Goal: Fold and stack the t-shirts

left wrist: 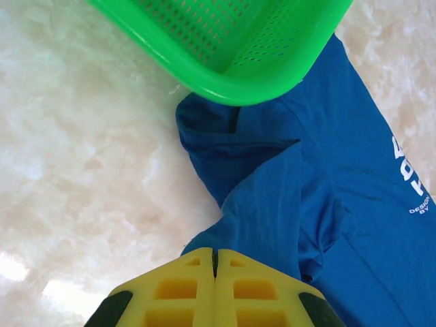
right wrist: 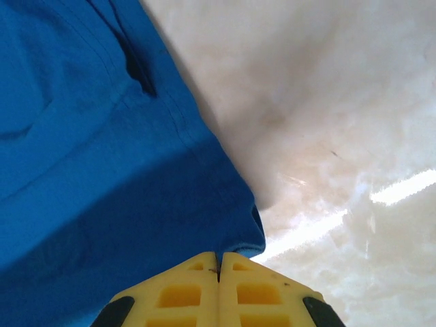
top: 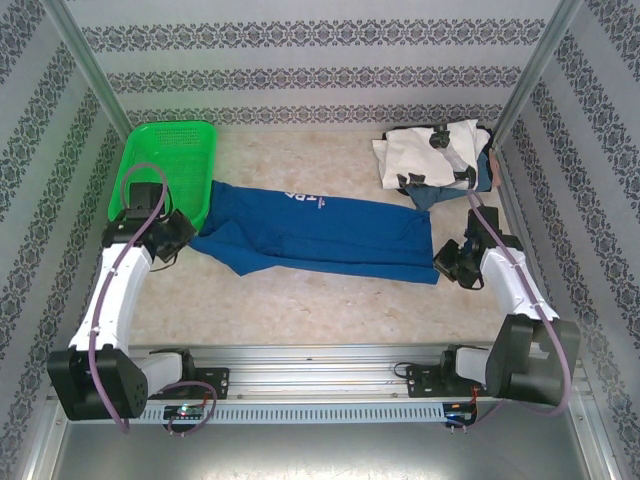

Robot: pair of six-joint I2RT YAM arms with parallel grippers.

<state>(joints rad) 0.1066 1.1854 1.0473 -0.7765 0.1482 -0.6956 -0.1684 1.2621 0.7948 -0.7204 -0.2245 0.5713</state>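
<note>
The left gripper (left wrist: pixel 214 253), blocky yellow plastic with square recesses, has its pads pressed flat together on a raised fold of the royal-blue t-shirt (top: pixel 320 232). The right gripper (right wrist: pixel 219 257) pinches the hem corner the same way. The soft, creased shirt lies stretched between them across the glossy marbled table (top: pixel 300 310), one end right against the green mesh basket (top: pixel 165 170). A crumpled white t-shirt (top: pixel 430 150) sits on bluish-grey cloth (top: pixel 425 197) in the far right corner.

Both arms reach forward with bent elbows and wrists tipped down. The left gripper (left wrist: pixel 214 253) has its yellow fingers (left wrist: pixel 178 289) pressed flat together. The right gripper (right wrist: pixel 218 257) is closed the same way, with no gap.
</note>
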